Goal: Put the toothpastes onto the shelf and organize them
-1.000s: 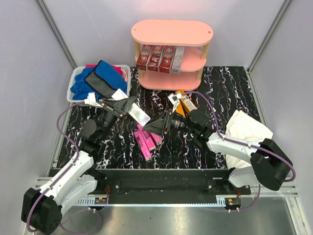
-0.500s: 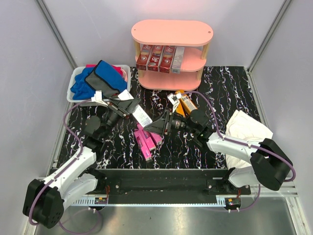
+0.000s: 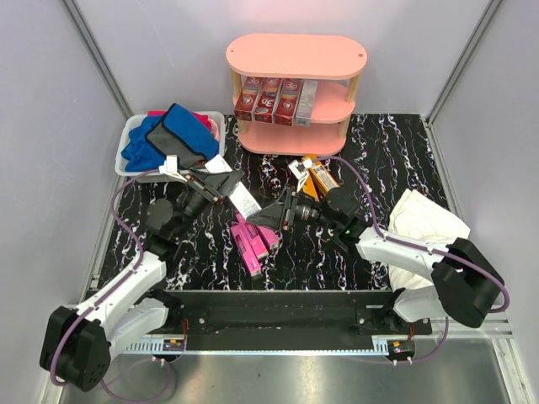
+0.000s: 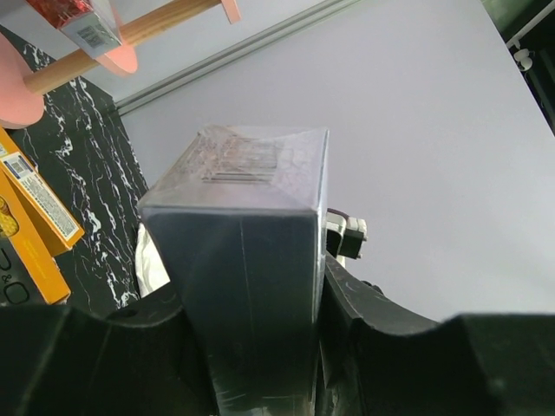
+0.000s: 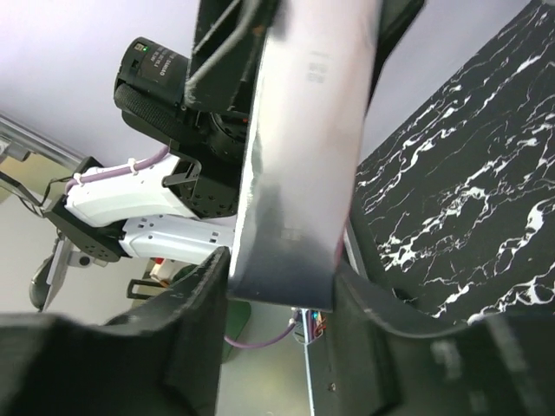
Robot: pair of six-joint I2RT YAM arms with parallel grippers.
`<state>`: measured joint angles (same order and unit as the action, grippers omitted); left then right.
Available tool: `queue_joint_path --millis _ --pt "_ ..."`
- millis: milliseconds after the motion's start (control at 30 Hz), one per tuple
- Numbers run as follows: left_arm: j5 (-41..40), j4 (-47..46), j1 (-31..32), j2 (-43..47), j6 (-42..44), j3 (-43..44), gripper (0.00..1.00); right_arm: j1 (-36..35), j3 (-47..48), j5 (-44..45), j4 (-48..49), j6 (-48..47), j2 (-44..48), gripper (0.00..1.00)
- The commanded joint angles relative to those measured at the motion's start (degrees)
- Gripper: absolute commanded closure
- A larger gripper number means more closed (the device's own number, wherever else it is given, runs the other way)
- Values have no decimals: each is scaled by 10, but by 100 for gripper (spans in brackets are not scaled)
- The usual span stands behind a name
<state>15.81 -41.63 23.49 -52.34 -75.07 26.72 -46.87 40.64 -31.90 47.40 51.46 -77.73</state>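
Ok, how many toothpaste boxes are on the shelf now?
4, side by side on the middle tier of the shelf: three dark red boxes, then a silver-grey box rightmost. Others may hide behind.

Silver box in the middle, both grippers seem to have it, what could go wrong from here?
1. The left gripper and right gripper both clamp the silver box; if they pull apart or twist, the cardboard may crush.
2. If either lets go early, it could drop onto the pink boxes lying below.
3. The shelf has standing boxes on its middle tier that a clumsy insertion might topple.
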Motion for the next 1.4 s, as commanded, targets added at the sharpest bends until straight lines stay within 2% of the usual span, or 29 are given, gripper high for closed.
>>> queue_joint_path --millis 0,67,133,167,200,233,467,667,833,1067,1200,1367 --pt "17 -16 0 12 30 6 69 4 27 13 27 17 16 60" --pt "18 -4 -1 21 38 6 63 6 27 15 22 19 18 67" --pt "11 23 -1 34 54 7 49 11 26 21 14 21 20 71" --pt "8 36 -1 39 60 9 37 13 23 28 3 23 23 71" --pt "-1 71 -1 51 71 11 11 22 21 31 -1 30 25 72" --pt "-7 96 -2 59 79 15 1 27 18 37 -7 35 27 74" --pt "-60 375 -1 95 197 97 1 118 -44 43 -6 100 42 79" --pt "-92 486 -1 94 279 143 1 187 -80 42 -30 123 71 80" --pt "-107 515 -1 92 297 149 1 220 -93 61 -99 109 125 80" --pt "-108 515 -1 84 306 141 1 240 -60 89 -204 52 179 79" --pt "-103 512 -1 79 309 135 1 283 -21 80 -249 32 168 79" --pt "-103 511 -1 79 311 127 1 344 59 31 -253 31 101 79"
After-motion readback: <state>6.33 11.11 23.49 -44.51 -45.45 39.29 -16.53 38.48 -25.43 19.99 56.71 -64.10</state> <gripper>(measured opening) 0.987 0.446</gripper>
